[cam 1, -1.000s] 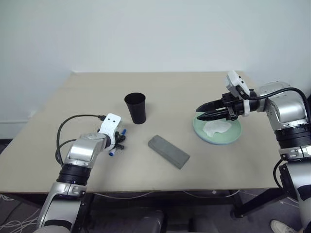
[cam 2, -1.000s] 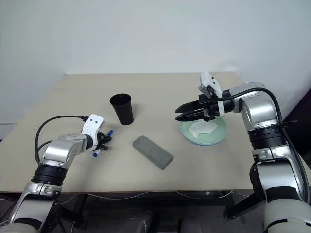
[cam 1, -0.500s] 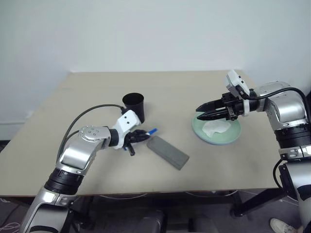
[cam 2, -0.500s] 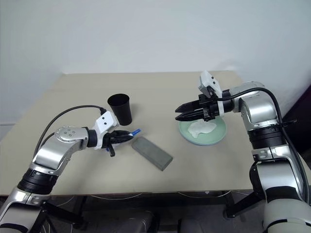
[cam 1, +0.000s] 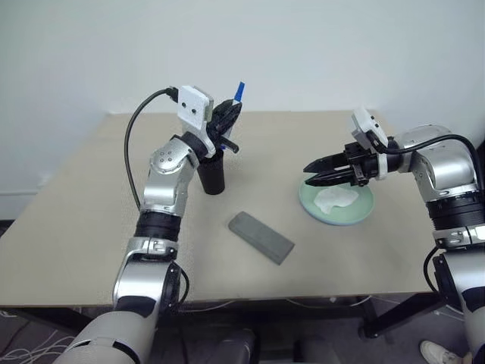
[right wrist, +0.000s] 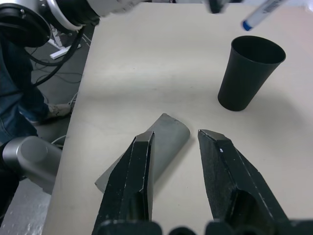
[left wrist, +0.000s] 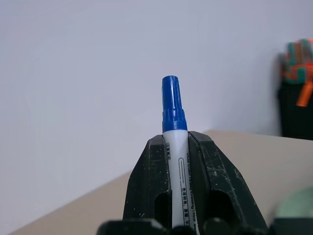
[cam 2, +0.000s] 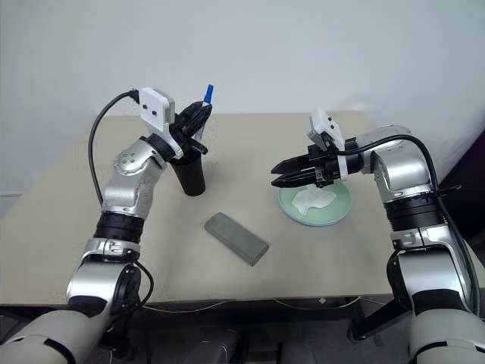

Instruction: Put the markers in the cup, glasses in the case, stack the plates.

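Blue-capped marker (cam 1: 237, 94) sat clenched in your left fingers (left wrist: 146, 191), upper left of frame, cap up over the cup (cam 1: 213, 174), ready to drop; right fingers (right wrist: 142, 171) hung parted, empty.

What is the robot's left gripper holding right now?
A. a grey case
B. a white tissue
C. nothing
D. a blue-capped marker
D: the left gripper is shut on the marker, whose blue cap sticks out past the fingers, up above the cup.
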Action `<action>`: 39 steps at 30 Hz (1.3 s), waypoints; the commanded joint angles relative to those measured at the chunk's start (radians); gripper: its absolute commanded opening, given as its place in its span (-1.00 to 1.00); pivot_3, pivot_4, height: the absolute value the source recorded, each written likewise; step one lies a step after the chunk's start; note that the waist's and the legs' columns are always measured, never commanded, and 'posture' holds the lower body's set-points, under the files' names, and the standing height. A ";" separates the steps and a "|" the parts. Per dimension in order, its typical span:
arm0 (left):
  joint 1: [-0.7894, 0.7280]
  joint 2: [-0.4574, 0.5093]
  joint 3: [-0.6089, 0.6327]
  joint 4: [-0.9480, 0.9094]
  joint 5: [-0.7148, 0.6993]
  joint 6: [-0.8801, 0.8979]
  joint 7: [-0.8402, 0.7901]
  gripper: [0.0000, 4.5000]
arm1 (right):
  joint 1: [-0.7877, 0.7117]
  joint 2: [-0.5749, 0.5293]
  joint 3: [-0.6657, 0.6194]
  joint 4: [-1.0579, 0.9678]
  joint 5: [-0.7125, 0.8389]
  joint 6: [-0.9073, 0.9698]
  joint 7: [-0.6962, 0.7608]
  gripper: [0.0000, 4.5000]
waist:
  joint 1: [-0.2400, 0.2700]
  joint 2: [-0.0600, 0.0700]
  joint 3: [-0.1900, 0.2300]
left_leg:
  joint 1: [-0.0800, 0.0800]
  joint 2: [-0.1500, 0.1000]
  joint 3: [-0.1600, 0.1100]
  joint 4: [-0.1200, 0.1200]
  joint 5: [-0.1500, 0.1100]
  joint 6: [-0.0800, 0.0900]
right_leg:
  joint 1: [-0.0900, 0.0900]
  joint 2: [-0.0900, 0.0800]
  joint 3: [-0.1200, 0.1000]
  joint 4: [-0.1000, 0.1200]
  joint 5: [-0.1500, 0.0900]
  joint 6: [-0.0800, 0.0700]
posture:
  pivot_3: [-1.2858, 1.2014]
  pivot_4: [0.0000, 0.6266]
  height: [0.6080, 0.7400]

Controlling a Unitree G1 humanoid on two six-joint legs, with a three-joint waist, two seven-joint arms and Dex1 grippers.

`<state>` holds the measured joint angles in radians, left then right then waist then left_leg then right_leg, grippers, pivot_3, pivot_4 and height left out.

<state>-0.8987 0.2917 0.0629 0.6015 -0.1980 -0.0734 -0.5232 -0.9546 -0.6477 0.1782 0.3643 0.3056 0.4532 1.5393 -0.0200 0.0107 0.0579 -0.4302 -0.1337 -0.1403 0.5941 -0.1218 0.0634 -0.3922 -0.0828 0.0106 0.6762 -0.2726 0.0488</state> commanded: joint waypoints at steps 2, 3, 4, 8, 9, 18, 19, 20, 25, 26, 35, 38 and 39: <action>-0.078 0.003 0.029 0.162 0.058 -0.204 0.079 -0.94 | -0.027 -0.006 -0.029 -0.021 0.012 -0.004 -0.010 -0.32 | 0.001 0.000 0.000 | 0.000 -0.001 0.000 0.000 0.000 0.000 | 0.000 0.000 0.000 0.000 0.000 0.001 | 0.03 -1.00 0.95; -0.087 0.007 0.028 0.199 0.070 -0.239 0.095 -0.94 | -0.027 -0.006 -0.029 -0.022 0.012 -0.004 -0.011 -0.32 | 0.001 -0.001 0.000 | -0.001 -0.002 -0.001 0.000 0.000 0.000 | 0.000 -0.001 0.000 0.000 0.000 0.001 | 0.03 -1.00 0.95; -0.093 0.011 0.027 0.232 0.080 -0.268 0.104 -0.94 | -0.027 -0.006 -0.030 -0.023 0.013 -0.003 -0.012 -0.32 | 0.001 -0.001 0.000 | -0.001 -0.003 -0.001 0.001 0.000 0.000 | 0.000 -0.001 0.000 0.000 0.000 0.001 | 0.03 -1.00 0.95; -0.100 0.018 0.029 0.329 0.098 -0.357 0.120 -0.94 | -0.024 -0.007 -0.031 -0.027 0.016 0.001 -0.016 -0.32 | 0.001 -0.001 0.000 | -0.001 -0.005 -0.002 0.002 0.000 0.001 | 0.001 -0.003 0.000 0.000 -0.001 0.003 | 0.03 -1.00 0.95; -0.102 0.018 0.030 0.345 0.098 -0.371 0.122 -0.94 | -0.023 -0.007 -0.031 -0.028 0.017 0.001 -0.017 -0.32 | 0.001 -0.001 0.000 | -0.001 -0.006 -0.002 0.003 0.000 0.001 | 0.001 -0.002 0.000 0.000 -0.001 0.003 | 0.03 -1.00 0.95; -0.099 0.037 0.048 0.456 0.120 -0.426 0.160 -0.94 | -0.021 -0.010 -0.033 -0.036 0.026 0.009 -0.022 -0.32 | 0.001 -0.001 0.000 | -0.001 -0.006 -0.005 0.003 0.000 0.001 | 0.001 -0.002 -0.002 0.001 -0.001 0.003 | 0.03 -1.00 0.95; -0.098 0.039 0.047 0.464 0.124 -0.431 0.167 -0.94 | -0.021 -0.010 -0.033 -0.036 0.026 0.010 -0.022 -0.32 | 0.001 -0.001 0.000 | -0.001 -0.006 -0.006 0.003 0.000 0.001 | 0.001 -0.002 -0.002 0.001 -0.001 0.003 | 0.03 -1.00 0.95; -0.098 0.040 0.046 0.471 0.129 -0.436 0.175 -0.94 | -0.021 -0.010 -0.033 -0.036 0.027 0.010 -0.022 -0.32 | 0.001 -0.001 0.000 | -0.001 -0.006 -0.006 0.003 0.000 0.001 | 0.001 -0.002 -0.002 0.001 -0.001 0.003 | 0.03 -1.00 0.95; -0.094 0.038 0.041 0.497 0.135 -0.448 0.181 -0.94 | -0.024 -0.007 -0.033 -0.034 0.027 0.010 -0.023 -0.32 | 0.001 -0.001 0.000 | -0.001 -0.006 -0.005 0.003 0.000 0.001 | 0.001 -0.002 -0.001 0.001 -0.001 0.003 | 0.03 -1.00 0.95; -0.093 0.037 0.042 0.501 0.137 -0.449 0.182 -0.94 | -0.024 -0.007 -0.033 -0.035 0.027 0.010 -0.023 -0.32 | 0.001 -0.001 0.000 | -0.001 -0.006 -0.006 0.003 0.000 0.001 | 0.001 -0.002 -0.002 0.001 -0.001 0.003 | 0.03 -1.00 0.95; -0.088 0.025 0.042 0.529 0.152 -0.454 0.183 -0.94 | -0.024 -0.007 -0.034 -0.039 0.029 0.014 -0.024 -0.32 | 0.001 -0.001 0.000 | -0.001 -0.007 -0.006 0.003 0.000 0.001 | 0.001 -0.002 -0.002 0.001 -0.001 0.003 | 0.03 -1.00 0.95; -0.090 0.024 0.042 0.531 0.153 -0.455 0.182 -0.94 | -0.022 -0.007 -0.034 -0.043 0.030 0.016 -0.024 -0.32 | 0.001 -0.001 0.000 | -0.001 -0.007 -0.006 0.003 0.000 0.001 | 0.001 -0.002 -0.002 0.001 -0.001 0.003 | 0.03 -1.00 0.95; -0.092 0.023 0.042 0.532 0.154 -0.454 0.182 -0.94 | -0.022 -0.008 -0.034 -0.044 0.030 0.017 -0.024 -0.32 | 0.001 -0.001 0.000 | -0.001 -0.007 -0.006 0.003 0.000 0.001 | 0.001 -0.002 -0.002 0.001 -0.001 0.003 | 0.03 -1.00 0.95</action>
<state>-0.9595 0.3126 0.0968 1.1483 -0.0486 -0.5034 -0.3476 -0.9545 -0.6479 0.1769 0.3541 0.3156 0.4706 1.5203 -0.0192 0.0092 0.0578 -0.4310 -0.1404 -0.1464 0.5968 -0.1220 0.0641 -0.3912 -0.0847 0.0085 0.6772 -0.2738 0.0519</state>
